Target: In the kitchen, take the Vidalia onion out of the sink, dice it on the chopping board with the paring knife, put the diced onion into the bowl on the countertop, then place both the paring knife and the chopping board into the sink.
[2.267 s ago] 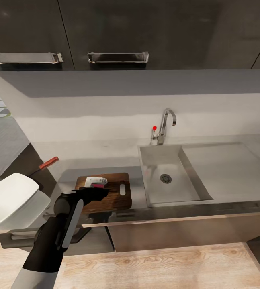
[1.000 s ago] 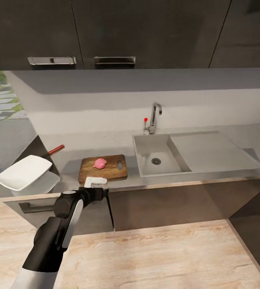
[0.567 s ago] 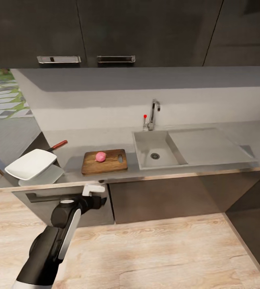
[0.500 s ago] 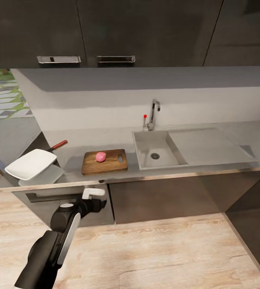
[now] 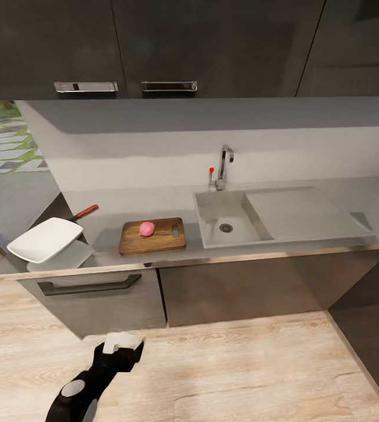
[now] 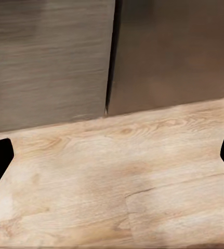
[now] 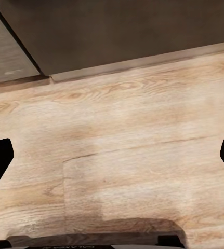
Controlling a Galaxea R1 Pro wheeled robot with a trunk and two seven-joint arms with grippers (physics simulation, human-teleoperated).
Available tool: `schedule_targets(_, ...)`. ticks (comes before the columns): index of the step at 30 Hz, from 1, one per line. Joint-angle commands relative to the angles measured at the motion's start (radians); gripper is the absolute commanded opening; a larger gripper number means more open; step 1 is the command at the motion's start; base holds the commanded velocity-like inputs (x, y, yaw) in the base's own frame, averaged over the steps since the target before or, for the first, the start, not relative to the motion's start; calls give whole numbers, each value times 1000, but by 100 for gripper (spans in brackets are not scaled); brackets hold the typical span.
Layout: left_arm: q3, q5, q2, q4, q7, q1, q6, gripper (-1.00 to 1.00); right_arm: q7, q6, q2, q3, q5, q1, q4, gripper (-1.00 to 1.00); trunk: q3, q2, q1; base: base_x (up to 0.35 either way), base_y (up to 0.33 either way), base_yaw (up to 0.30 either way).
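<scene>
The dark brown chopping board [image 5: 160, 237] lies on the grey countertop [image 5: 113, 205], just left of the steel sink [image 5: 227, 218]. A small pink onion [image 5: 147, 228] rests on the board, whole. The paring knife [image 5: 85, 212] lies with its red handle behind the white bowl [image 5: 45, 239] at the counter's left end. My left arm [image 5: 98, 375] hangs low over the floor, well short of the counter. My left gripper [image 6: 112, 158] is open and holds nothing, and so is my right gripper [image 7: 112, 161]. Both point at wood floor and cabinet bases.
An angular tap [image 5: 225, 164] with a red dot stands behind the basin, and the drainboard [image 5: 300, 211] stretches to the right. Dark cabinets with a drawer handle [image 5: 89, 286] run below the counter, and wall cabinets [image 5: 154, 47] hang above. Wood floor [image 5: 242, 369] lies between me and the counter.
My view pulled back from the counter earlier and has held still for the last half second. My left arm has dropped from counter height to low over the floor. The onion stays on the board.
</scene>
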Motion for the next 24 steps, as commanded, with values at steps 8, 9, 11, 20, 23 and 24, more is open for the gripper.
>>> schedule_targets(8,0,10,33,1,2,254,-276,100,0,-2,0,1,-3,0,-1,100,-1,-2,1,0,0,0)
schedule_targets(9,0,10,34,1,2,282,-309,100,0,-2,0,1,-3,0,-1,100,-1,-2,1,0,0,0)
schedule_targets(11,1,10,35,0,3,340,-373,100,0,-2,0,1,-3,0,-1,100,-1,-2,1,0,0,0)
schedule_targets(20,6,13,33,70,6,426,-429,100,0,-5,-2,-1,-1,0,-9,100,-1,-2,1,0,0,0)
schedule_targets(23,27,34,32,103,5,429,-432,100,0,-6,-2,-1,-1,0,-10,100,-1,-2,1,0,0,0)
schedule_targets(24,36,42,31,106,5,429,-437,100,0,-6,-2,-1,-1,0,-9,100,0,-2,1,0,0,0)
